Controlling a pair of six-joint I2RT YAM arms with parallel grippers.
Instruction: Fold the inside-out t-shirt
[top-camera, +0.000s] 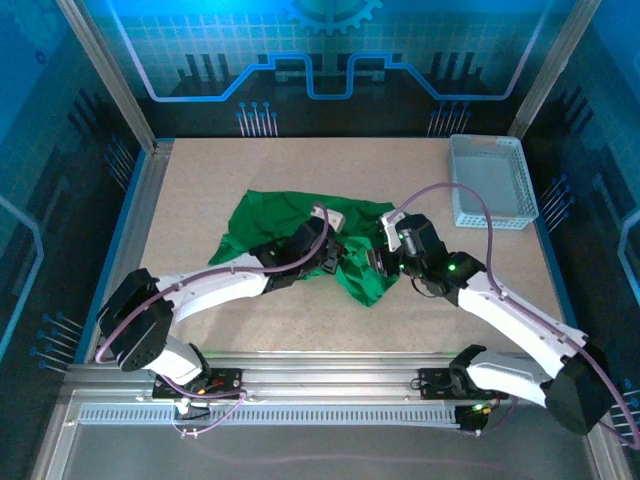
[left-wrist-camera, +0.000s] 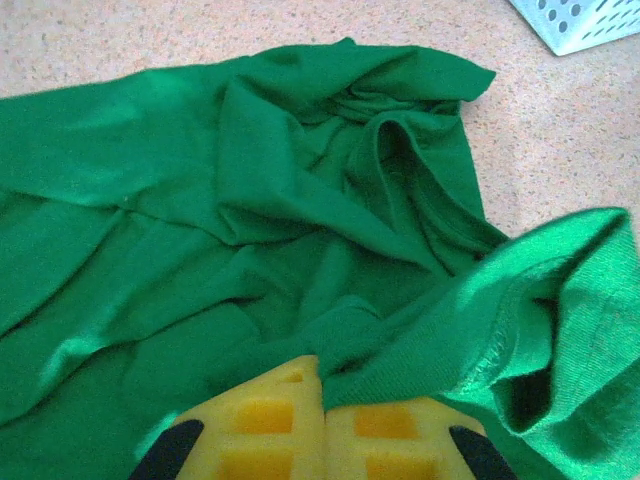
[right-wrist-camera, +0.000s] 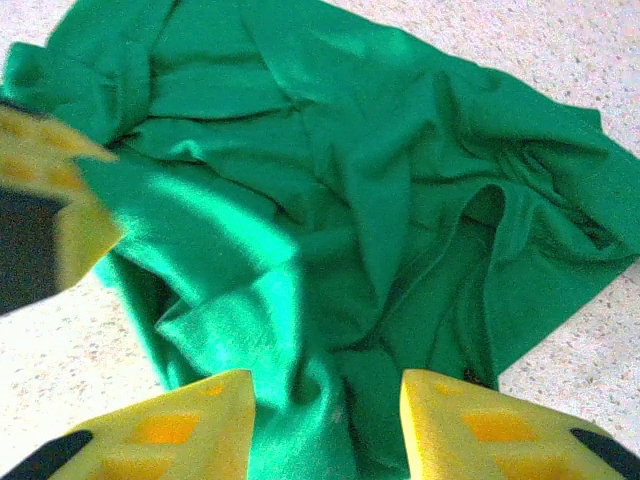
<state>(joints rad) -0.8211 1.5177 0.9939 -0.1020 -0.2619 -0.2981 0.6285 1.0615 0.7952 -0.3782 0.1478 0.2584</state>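
While the left wrist view shows left jaws clamped on the t-shirt (left-wrist-camera: 250, 180), right jaws stand apart.

Soft cloth t-shirt (top-camera: 270, 222) lies on a matt speckled table (top-camera: 200, 180).

Tan speckled table (top-camera: 190, 200) is bounded by metal rails (top-camera: 137, 215) at L, R and near side. White mesh basket (top-camera: 492, 222) is set upright at far-R corner of table, long side running front-to-back, close to R rail. In left wrist view a basket corner (left-wrist-camera: 585, 22) is caught top-R, holes in wall visible, resting on tabletop. Near rail (top-camera: 330, 378) is a grooved alu. profile w/ slotted strip (top-camera: 300, 412) below it. Backdrop (top-camera: 320, 50) behind table is blue, lit, printed w/ circuit-style lines and part of a gear at top centre. Slanted posts (top-camera: 105, 75) are seen at both far corners.
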